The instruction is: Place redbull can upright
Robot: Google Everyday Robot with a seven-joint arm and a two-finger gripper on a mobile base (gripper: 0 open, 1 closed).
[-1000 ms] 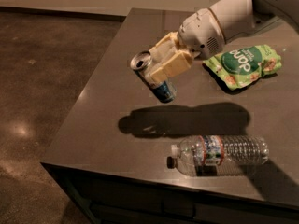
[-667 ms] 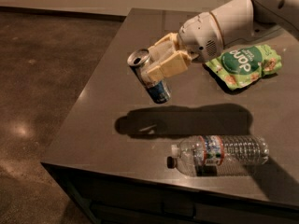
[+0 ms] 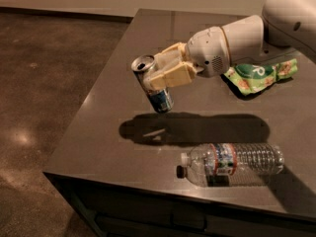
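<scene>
Dark grey surface (image 3: 94,137); brown polished floor (image 3: 44,83) at left. Gripper (image 3: 160,72) above surface's middle, jaws clamped on redbull can (image 3: 161,100), tilted, off the surface. Near: water bottle (image 3: 232,163) lying flat. Far right: green bag (image 3: 259,75).

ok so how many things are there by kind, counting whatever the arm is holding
cans: 1, the redbull can, held tilted above the table in the end effector
bottles: 1, the clear water bottle, lying on its side on the table
snack bags: 1, the green bag, on the table's far right
total: 3
</scene>
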